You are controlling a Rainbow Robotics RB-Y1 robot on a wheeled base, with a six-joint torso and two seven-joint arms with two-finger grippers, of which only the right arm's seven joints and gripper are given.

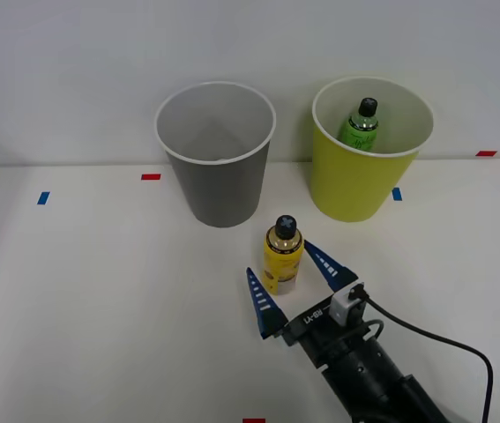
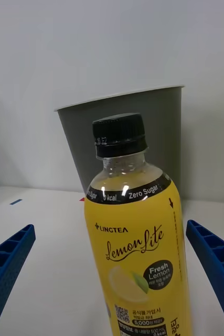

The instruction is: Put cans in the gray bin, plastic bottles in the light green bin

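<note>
The right gripper (image 1: pixel 293 280) reaches in from the near right of the white table (image 1: pixel 100 300), its blue ribbed fingers (image 1: pixel 264 305) spread wide on either side of a yellow-labelled bottle (image 1: pixel 282 257) without touching it. The wrist view shows the same: the bottle (image 2: pixel 138 247) stands upright, black cap on, between the two fingers (image 2: pixel 216 262) but much nearer the right one, with clear space only on the left, which suggests the arm has lined itself up for a squeeze on the label rather than the narrower neck. The bottle rests on the table in the middle of the scene, just near of the two bins and roughly between them.

Beyond it to the left stands the gray bin (image 1: pixel 219 181), open-mouthed; nothing can be made out inside it. Seen from the wrist, the gray bin (image 2: pixel 143 126) rises directly behind the bottle. To the far right stands the light green bin (image 1: pixel 360 181), where a green bottle (image 1: pixel 360 126) already leans against the inner wall, black cap up. By the task, the yellow bottle belongs there as well, so the lift would likely carry it far and right. Small red and blue tape marks (image 1: pixel 151 176) dot the table.
</note>
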